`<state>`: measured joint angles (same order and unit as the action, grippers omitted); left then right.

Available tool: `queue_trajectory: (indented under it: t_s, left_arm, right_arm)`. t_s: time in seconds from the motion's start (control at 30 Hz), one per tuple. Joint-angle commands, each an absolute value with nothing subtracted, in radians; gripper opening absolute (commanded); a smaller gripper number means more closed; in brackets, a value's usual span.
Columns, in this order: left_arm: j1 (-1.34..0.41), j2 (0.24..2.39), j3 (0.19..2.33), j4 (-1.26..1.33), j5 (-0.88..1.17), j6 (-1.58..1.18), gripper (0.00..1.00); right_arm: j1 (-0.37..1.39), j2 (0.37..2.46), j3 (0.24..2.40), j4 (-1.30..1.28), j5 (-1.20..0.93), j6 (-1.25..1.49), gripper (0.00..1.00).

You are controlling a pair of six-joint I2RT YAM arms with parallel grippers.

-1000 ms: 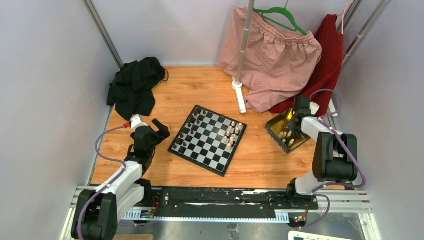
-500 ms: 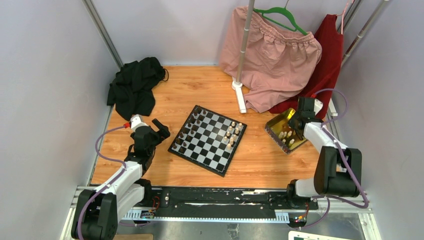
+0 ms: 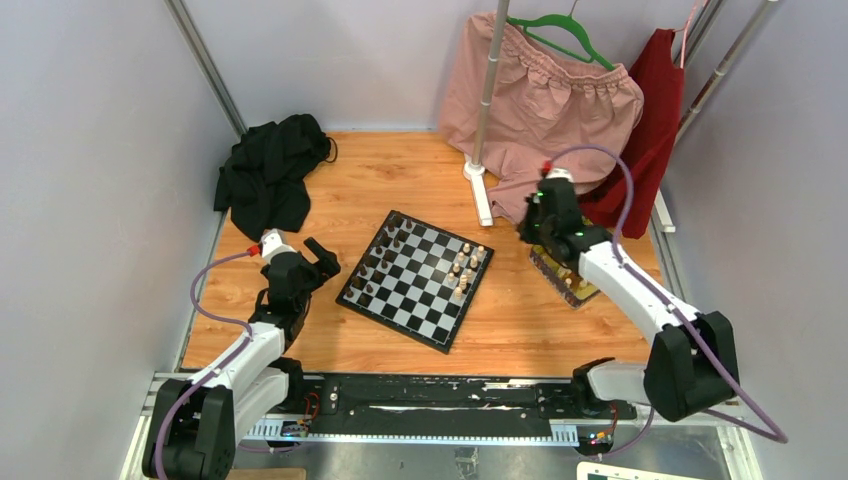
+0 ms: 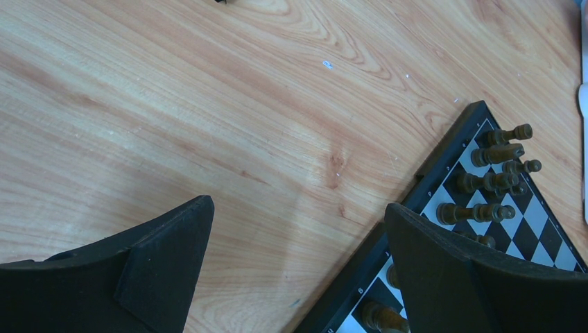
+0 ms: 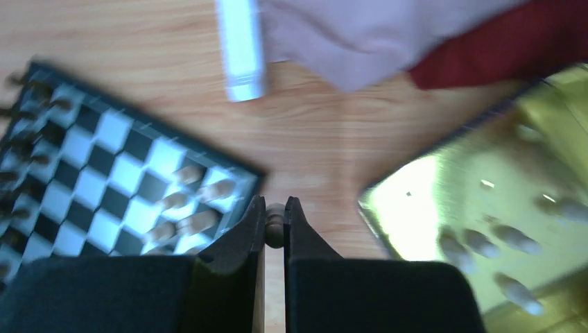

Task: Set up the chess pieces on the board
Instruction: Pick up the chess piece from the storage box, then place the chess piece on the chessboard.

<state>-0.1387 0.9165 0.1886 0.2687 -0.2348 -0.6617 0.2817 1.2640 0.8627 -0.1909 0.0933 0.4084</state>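
chequered board (image 3: 415, 285), pale piece (image 5: 274, 223) (blurred, pinched)

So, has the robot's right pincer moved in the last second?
Yes. In the top view the right pincer has swung left, off the gold tray toward the chessboard, shut on a pale chess piece.

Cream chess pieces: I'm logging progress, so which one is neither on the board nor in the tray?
The cream piece clamped in the right gripper; the others sit on the board or in the gold tray.
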Motion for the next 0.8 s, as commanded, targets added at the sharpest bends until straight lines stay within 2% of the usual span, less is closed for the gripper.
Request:
queue_trajectory:
  t_s: [0.0, 0.17, 0.4, 0.77]
  left_arm:
    - [-0.133, 0.906, 0.176, 0.305, -0.24, -0.649, 1.0]
    - [-0.133, 0.907, 0.177, 0.304, -0.241, -0.649, 1.0]
    - [-0.133, 0.909, 0.178, 0.304, -0.239, -0.648, 1.0]
    - [-0.133, 0.905, 0.178, 0.304, -0.239, -0.648, 1.0]
  right_arm:
    - [0.523, 1.303, 0.969, -0.311, 0.131, 0.292, 0.0]
    - [0.73, 1.383, 1.059, -0.361, 0.15, 0.233, 0.0]
    - [0.929, 1.526, 1.152, -0.413, 0.171, 0.173, 0.0]
    - [1.02, 1.673, 1.192, -0.444, 0.238, 0.156, 0.0]
